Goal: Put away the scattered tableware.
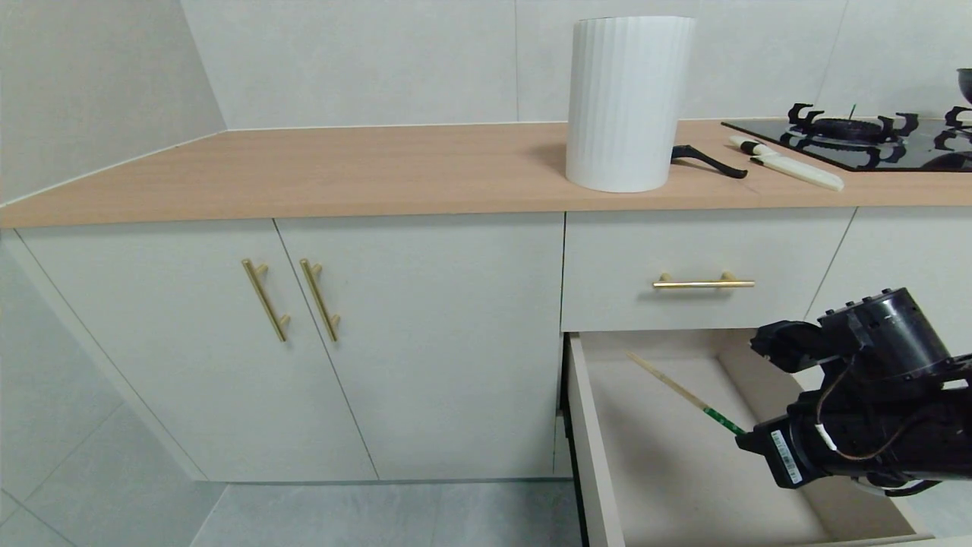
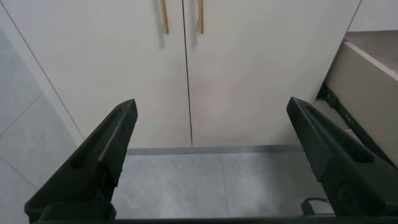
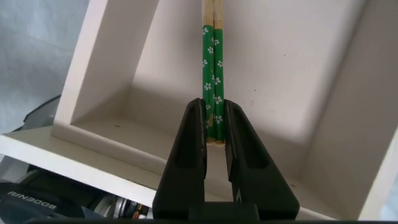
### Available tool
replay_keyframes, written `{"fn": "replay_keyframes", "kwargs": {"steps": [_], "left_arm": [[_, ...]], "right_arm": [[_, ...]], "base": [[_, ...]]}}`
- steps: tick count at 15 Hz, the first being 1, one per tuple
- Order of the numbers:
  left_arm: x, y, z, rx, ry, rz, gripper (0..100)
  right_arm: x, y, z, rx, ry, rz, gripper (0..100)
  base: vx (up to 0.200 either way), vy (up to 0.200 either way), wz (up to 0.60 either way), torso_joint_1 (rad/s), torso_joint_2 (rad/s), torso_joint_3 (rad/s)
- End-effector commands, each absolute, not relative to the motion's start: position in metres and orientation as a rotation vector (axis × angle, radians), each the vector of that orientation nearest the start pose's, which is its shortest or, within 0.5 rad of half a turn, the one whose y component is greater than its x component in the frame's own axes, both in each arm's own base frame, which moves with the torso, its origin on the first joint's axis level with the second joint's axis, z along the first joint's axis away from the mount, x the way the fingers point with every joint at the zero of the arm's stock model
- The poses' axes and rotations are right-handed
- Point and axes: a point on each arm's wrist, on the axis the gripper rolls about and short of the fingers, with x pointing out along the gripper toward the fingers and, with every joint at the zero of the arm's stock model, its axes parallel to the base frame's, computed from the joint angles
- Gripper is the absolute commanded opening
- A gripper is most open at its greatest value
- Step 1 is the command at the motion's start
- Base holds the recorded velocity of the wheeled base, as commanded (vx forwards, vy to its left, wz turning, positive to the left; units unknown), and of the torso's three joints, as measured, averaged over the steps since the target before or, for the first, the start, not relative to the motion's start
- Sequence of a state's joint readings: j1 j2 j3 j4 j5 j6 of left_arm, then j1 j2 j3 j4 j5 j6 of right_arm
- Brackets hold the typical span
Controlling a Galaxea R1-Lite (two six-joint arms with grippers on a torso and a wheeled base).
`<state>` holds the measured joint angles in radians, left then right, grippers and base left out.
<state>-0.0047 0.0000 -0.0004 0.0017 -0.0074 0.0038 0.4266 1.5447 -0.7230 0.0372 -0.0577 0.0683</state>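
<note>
- Green flower-printed ends of the chopsticks (image 3: pixel 212 68) clamped tight between the fingers of the right gripper (image 3: pixel 214 121), the two sticks side by side and aligned.
- Bare wooden tips angled down into the open drawer (image 1: pixel 588 441). Touching its floor or hovering just above: cannot tell.
- Probable step in hand: laying the pair down inside the drawer.
- Lower the tips onto the drawer floor first, then bring the held ends down until the pair lies nearly flat.
- Release low rather than from a height, to prevent bouncing, rolling or splitting apart.
- Aim for the middle of the floor, away from the side walls, with room left for further pieces.
- Hold the pinch firm until contact, then open just enough to free both sticks at once.
- Withdraw straight up and back, without dragging the green ends or brushing the drawer's near wall with the wrist.
- Left gripper (image 2: pixel 211 109) spread wide and holding nothing, low before the cabinet doors (image 2: pixel 186 68), well apart from the drawer. Probably not needed here.
- Likely next: white knife (image 1: pixel 790 165) and black-handled utensil (image 1: pixel 706 159) on the wooden counter (image 1: pixel 342 171), beside the ribbed white canister (image 1: pixel 626 102).
</note>
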Motion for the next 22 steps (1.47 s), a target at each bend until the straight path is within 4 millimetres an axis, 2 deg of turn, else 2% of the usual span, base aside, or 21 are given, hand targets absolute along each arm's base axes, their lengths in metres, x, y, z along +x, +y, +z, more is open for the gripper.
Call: {"fn": "replay_keyframes", "kwargs": {"steps": [1,4,9,12,15,16,18,20,22], "left_arm": [[-0.023,0.0,0.075,0.005,0.002,-0.012,100],[-0.023,0.0,0.075,0.003,0.002,-0.012,100],[-0.023,0.0,0.075,0.005,0.002,-0.012,100],[-0.023,0.0,0.075,0.003,0.002,-0.012,100],[-0.023,0.0,0.075,0.005,0.002,-0.012,100],[-0.023,0.0,0.075,0.005,0.002,-0.012,100],[-0.023,0.0,0.075,0.003,0.002,-0.012,100],[-0.023,0.0,0.075,0.003,0.002,-0.012,100],[-0.023,0.0,0.075,0.005,0.002,-0.012,100]], "right_arm": [[0.221,0.1,0.134,-0.153,0.885,0.314,0],[0.241,0.11,0.104,-0.166,0.947,0.308,0],[0.282,0.131,0.077,-0.036,0.944,0.238,0],[0.304,0.141,0.053,0.01,0.982,0.156,0],[0.315,0.153,0.034,0.05,0.971,0.136,0],[0.315,0.153,0.034,0.05,0.971,0.136,0],[0.325,0.159,0.014,0.047,0.934,0.119,0],[0.327,0.16,0.007,0.036,0.923,0.106,0],[0.324,0.166,-0.009,0.01,0.957,0.108,0]], "base": [[0.0,0.0,0.0,0.0,0.0,0.0],[0.0,0.0,0.0,0.0,0.0,0.0],[0.0,0.0,0.0,0.0,0.0,0.0],[0.0,0.0,0.0,0.0,0.0,0.0],[0.0,0.0,0.0,0.0,0.0,0.0],[0.0,0.0,0.0,0.0,0.0,0.0],[0.0,0.0,0.0,0.0,0.0,0.0],[0.0,0.0,0.0,0.0,0.0,0.0],[0.0,0.0,0.0,0.0,0.0,0.0]]}}
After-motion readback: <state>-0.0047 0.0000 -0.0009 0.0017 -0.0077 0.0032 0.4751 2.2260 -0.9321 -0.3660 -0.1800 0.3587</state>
